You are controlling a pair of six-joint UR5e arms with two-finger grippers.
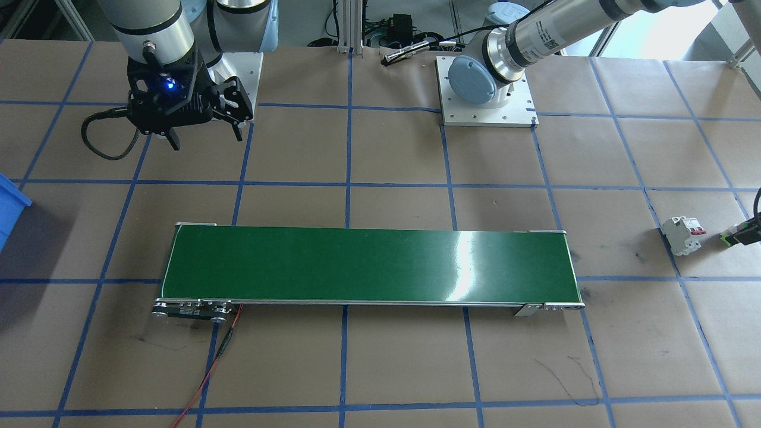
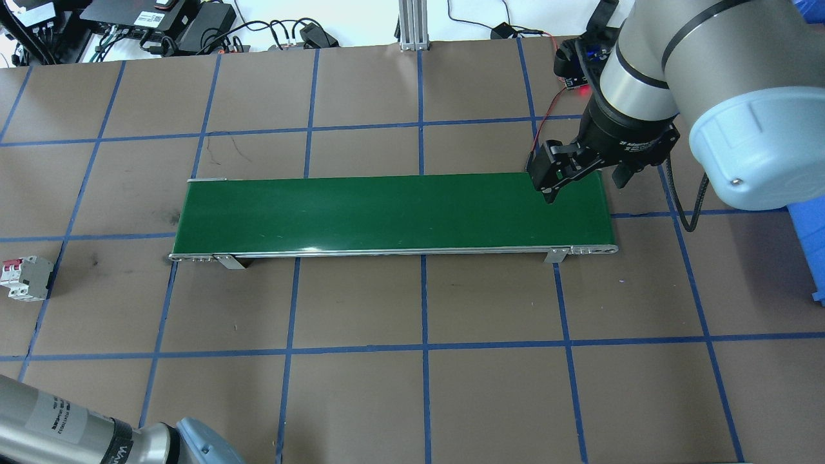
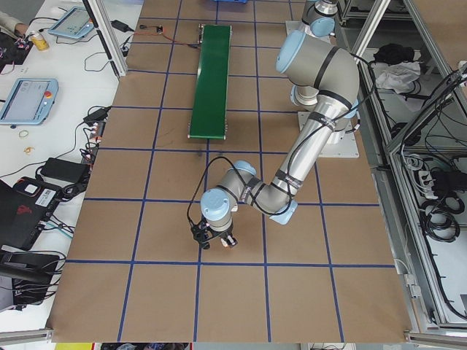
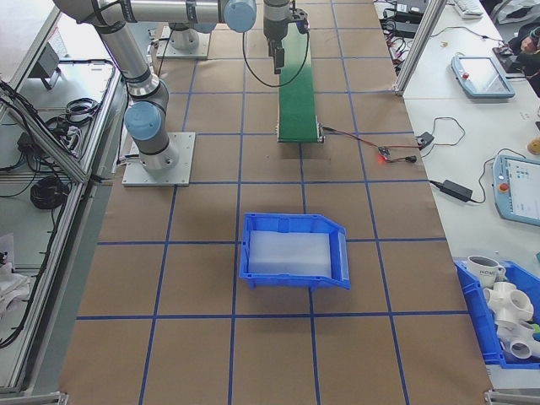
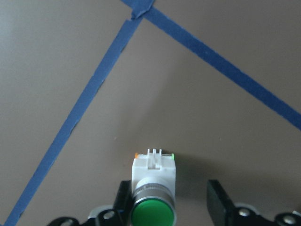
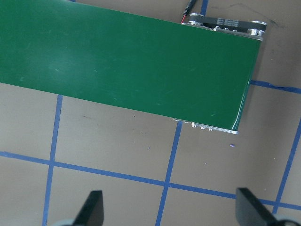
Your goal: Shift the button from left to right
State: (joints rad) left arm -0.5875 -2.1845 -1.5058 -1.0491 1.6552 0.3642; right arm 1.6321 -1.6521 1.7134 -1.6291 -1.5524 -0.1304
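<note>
The left gripper sits low over the brown table with the button between its fingers. The left finger looks like it touches the button, but the right finger stands apart, so it is not squeezed yet. Only the left wrist view shows this clearly. The right gripper waits with fingers spread wide and holding nothing, above the far end of the green belt, ready to take the button. The overhead view shows the white breaker instead.
</note>
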